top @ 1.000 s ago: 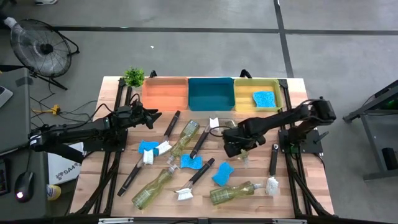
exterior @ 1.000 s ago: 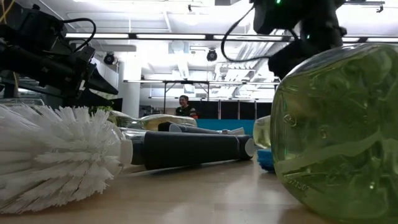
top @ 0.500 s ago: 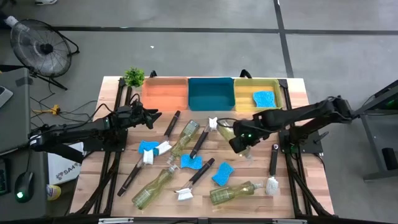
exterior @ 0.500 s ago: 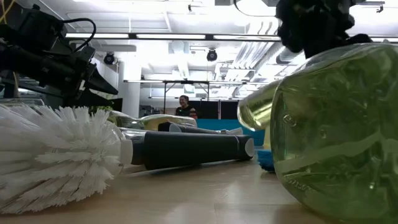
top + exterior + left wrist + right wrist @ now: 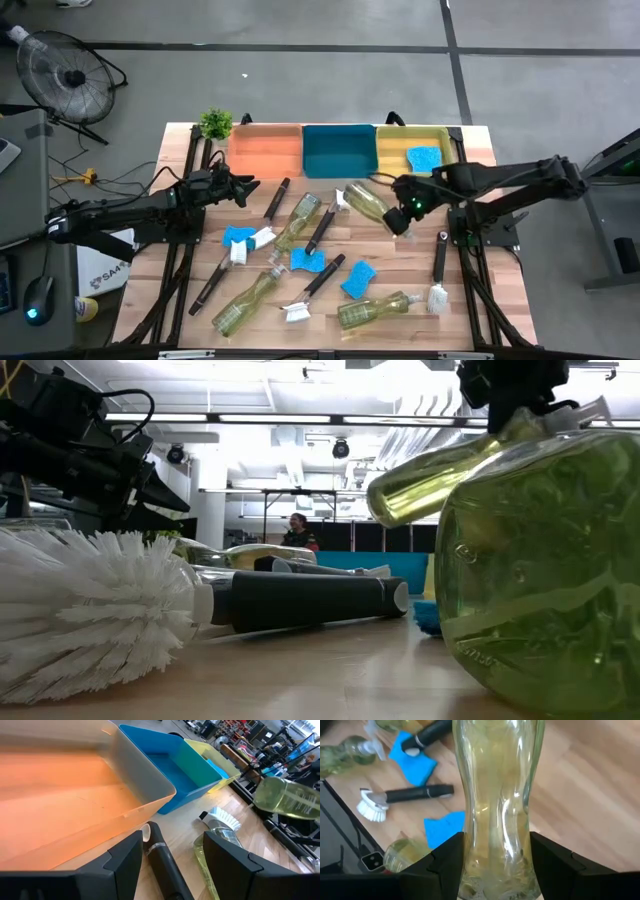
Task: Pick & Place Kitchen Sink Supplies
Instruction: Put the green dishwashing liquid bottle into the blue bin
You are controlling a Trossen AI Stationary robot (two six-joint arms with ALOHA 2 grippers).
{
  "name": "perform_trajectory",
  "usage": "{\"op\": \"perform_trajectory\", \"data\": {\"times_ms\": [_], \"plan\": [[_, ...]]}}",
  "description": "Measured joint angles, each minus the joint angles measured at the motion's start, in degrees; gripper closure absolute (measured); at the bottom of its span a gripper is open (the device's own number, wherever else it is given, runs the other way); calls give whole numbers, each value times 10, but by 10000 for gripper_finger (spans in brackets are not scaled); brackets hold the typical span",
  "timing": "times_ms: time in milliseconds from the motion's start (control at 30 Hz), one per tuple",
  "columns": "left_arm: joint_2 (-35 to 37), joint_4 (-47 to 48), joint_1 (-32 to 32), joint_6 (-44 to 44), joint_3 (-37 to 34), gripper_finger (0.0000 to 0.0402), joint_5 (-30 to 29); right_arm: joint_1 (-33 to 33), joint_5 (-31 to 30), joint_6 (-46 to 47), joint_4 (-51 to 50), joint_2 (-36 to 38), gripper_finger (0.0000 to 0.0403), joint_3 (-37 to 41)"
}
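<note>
My right gripper (image 5: 401, 217) is shut on a clear bottle of yellow-green liquid (image 5: 366, 200), in the air in front of the blue bin (image 5: 338, 150) and yellow bin (image 5: 440, 150). Several more bottles, such as one (image 5: 300, 218), lie on their sides on the wood. Blue sponges (image 5: 358, 278) and black brushes with white heads (image 5: 438, 270) lie flat around them. One sponge (image 5: 425, 158) lies in the yellow bin. My left gripper (image 5: 240, 187) hovers open by the orange bin (image 5: 265, 150), above a brush handle (image 5: 162, 865). My right gripper pinches the bottle between its two fingers (image 5: 445, 865), across its body (image 5: 495, 870) toward the spray-top end. The fingers come from above. The bottle is lifted clear and tilted, and its rounded base (image 5: 400, 495) hangs lower and points toward the table's left.
Three bins stand side by side along the far edge, and a small green plant (image 5: 215, 123) sits at the far left corner. In the low view, a brush head (image 5: 90, 610) and a bottle (image 5: 540, 580) lie close to the near edge. A person stands far behind the table.
My right gripper has risen and moved toward the table's right and far edge, toward the yellow bin. The bottle has come with it, lifted clear of the wood and tipped, with its base end trailing lower. The left arm has kept still.
</note>
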State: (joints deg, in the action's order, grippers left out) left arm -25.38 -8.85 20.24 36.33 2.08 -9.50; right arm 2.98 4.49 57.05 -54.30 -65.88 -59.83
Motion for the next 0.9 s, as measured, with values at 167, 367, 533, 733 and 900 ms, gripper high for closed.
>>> {"op": "perform_trajectory", "data": {"times_ms": [167,367,533,733,900], "plan": [[0,0,0,0,0,197,0,-43,2,-87,7,11,209,0],[0,0,0,0,0,197,0,-117,32,-247,88,11,216,-4],[0,0,0,0,0,197,0,-172,48,-310,98,-9,251,-30],[0,0,0,0,0,197,0,-182,12,-380,28,-6,292,-33],[0,0,0,0,0,197,-1,-149,33,-419,-38,-4,296,-33]]}}
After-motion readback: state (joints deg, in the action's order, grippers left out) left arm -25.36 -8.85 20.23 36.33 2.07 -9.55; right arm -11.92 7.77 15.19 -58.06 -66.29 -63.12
